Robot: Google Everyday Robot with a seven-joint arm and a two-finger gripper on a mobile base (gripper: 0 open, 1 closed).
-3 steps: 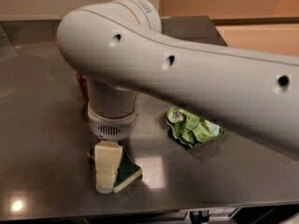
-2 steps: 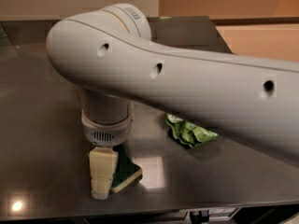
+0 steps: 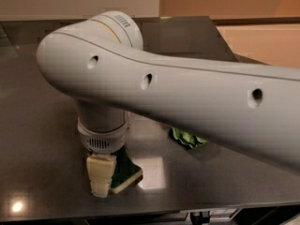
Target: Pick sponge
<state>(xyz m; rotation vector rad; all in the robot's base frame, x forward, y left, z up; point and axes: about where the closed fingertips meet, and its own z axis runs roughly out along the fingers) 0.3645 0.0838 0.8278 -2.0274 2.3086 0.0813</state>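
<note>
The sponge [image 3: 125, 171], dark green on top over a pale yellow foam layer, lies on the dark table [image 3: 42, 125] near its front edge. My gripper [image 3: 102, 175] hangs straight down from the big white arm [image 3: 187, 93] and stands right over the sponge's left part. One cream finger [image 3: 101, 172] shows, reaching down to the table beside the sponge. The other finger is hidden behind it and the wrist.
A light-green wrinkly snack bag [image 3: 187, 138] lies to the right of the sponge, mostly hidden under the arm. The table's front edge [image 3: 140, 212] runs just below the sponge. A wall rises behind the table.
The arm has swung left and lower over the table, covering more of the snack bag. The gripper has stayed down at the sponge's left part.
</note>
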